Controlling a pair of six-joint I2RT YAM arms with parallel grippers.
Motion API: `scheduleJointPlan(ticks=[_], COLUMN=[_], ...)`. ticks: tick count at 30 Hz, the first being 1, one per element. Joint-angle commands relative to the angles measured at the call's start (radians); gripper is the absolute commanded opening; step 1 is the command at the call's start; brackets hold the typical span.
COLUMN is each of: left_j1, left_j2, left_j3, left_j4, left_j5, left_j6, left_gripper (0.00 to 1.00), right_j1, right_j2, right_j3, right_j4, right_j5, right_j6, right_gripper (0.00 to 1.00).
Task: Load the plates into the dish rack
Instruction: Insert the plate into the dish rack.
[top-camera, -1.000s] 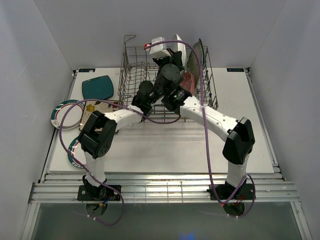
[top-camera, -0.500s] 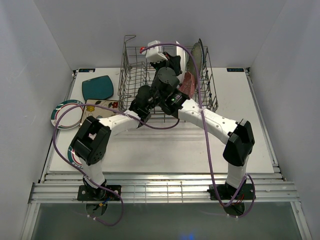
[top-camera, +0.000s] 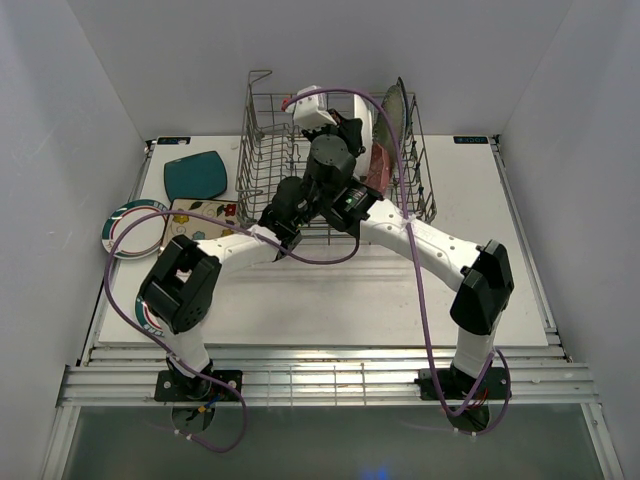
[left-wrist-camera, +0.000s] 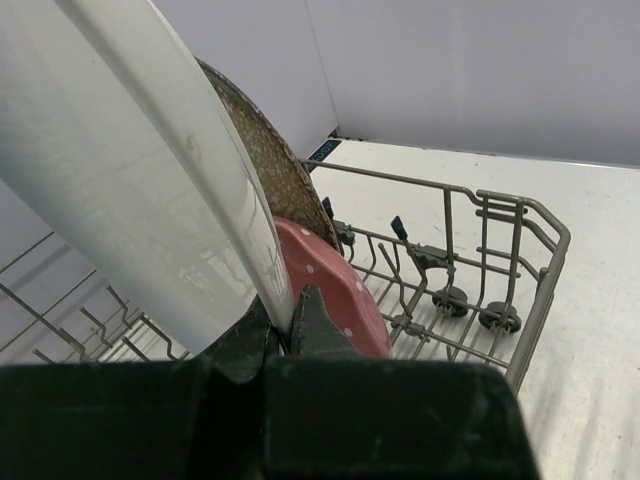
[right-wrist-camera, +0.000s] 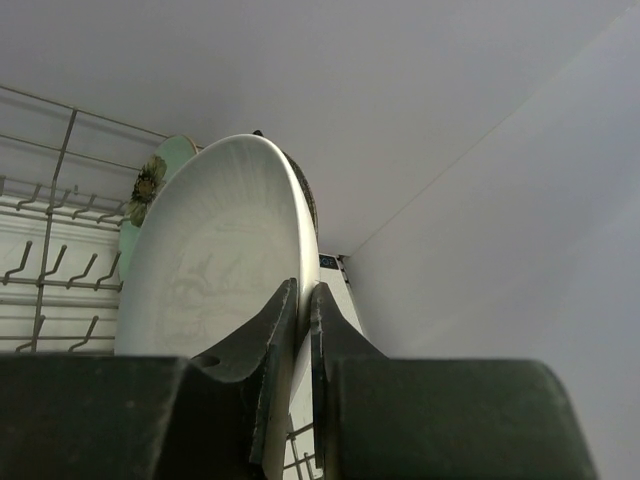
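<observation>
Both grippers hold one big white plate (left-wrist-camera: 120, 150) on edge inside the grey wire dish rack (top-camera: 262, 150). My left gripper (left-wrist-camera: 285, 315) is shut on its lower rim. My right gripper (right-wrist-camera: 303, 295) is shut on the rim of the same plate (right-wrist-camera: 220, 250). Right behind it in the rack stand a speckled plate (left-wrist-camera: 265, 150) and a pink dotted plate (left-wrist-camera: 340, 290). A mint green plate (right-wrist-camera: 150, 180) with a flower shows past the white one. In the top view the arms hide most of the held plate.
On the table left of the rack lie a teal square plate (top-camera: 195, 175), a floral square plate (top-camera: 200, 215) and a white rimmed round plate (top-camera: 130, 228). Another round plate (top-camera: 148, 308) peeks out under the left arm. The rack's tall sides (left-wrist-camera: 520, 215) surround both grippers.
Both wrists have shifted a little toward the front of the rack with the white plate, whose top edge now shows less. The left arm's elbow has swung down and left. Both grips are unchanged.
</observation>
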Motion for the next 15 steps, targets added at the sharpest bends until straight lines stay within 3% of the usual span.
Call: scheduleJointPlan(ticks=[1, 15], left_j1=[-0.005, -0.007], left_j2=[-0.134, -0.175], left_j3=[0.035, -0.017], left_j4=[0.080, 0.062], left_j5=[0.084, 0.090], left_j6=[-0.058, -0.094], left_gripper=[0.00, 0.00], right_j1=[0.109, 0.095], right_j2=[0.011, 0.017], right_j3=[-0.001, 0.036], right_j4=[-0.142, -0.281], right_j5=[-0.181, -0.249], right_j6=[0.042, 0.148], right_gripper=[0.08, 0.08])
